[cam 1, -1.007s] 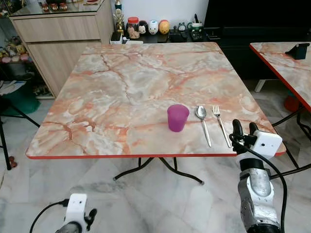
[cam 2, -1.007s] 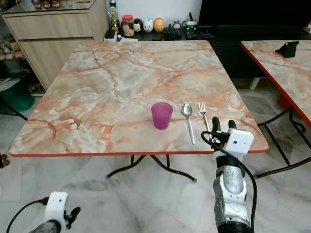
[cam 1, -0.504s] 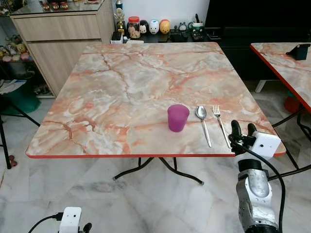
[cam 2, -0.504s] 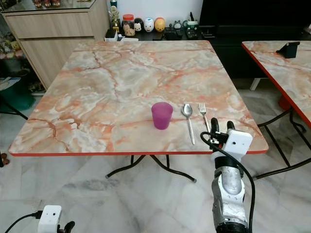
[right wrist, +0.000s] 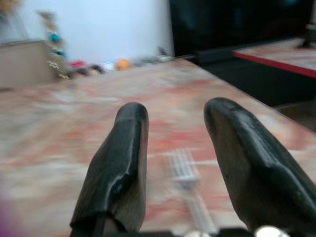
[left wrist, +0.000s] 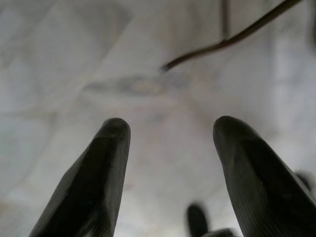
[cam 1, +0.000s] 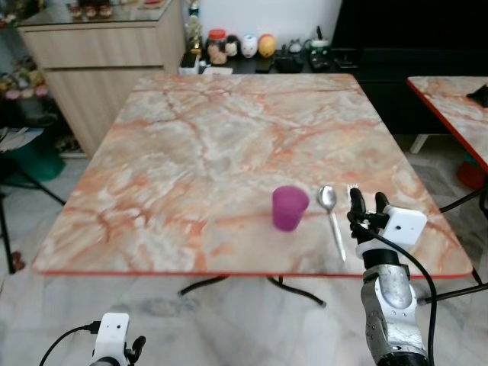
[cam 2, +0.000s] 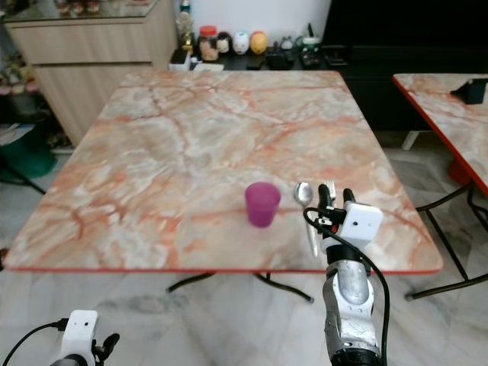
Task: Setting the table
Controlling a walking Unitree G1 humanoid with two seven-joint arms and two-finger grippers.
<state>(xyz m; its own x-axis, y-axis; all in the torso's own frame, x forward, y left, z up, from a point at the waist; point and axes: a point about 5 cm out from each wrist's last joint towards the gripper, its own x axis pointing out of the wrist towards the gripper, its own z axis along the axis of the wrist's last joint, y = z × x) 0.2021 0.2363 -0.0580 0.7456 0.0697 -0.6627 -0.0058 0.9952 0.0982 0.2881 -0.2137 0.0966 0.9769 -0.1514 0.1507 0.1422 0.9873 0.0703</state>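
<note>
The right gripper [right wrist: 173, 163] is hovering open and empty over the table [cam 1: 229, 137] edge, its fingers straddling the fork [right wrist: 190, 187] lying just ahead. A spoon [cam 1: 332, 217] and purple cup [cam 1: 290, 207] sit beside it. Picking up the fork seems next, needing a lower, closing grasp. The left gripper [left wrist: 170, 163] is hanging open above the floor.

- Even, bright indoor light; soft motion blur across both eye views.
- Glossy orange-veined marble table top [cam 1: 229, 152] shows faint sheen.
- Wrist views blurred, backgrounds defocused.

You're seeing a purple cup [cam 1: 290, 207] standing upright at lower centre. A spoon [cam 1: 331, 213] is lying just right of it, then a fork [right wrist: 185, 170].
</note>
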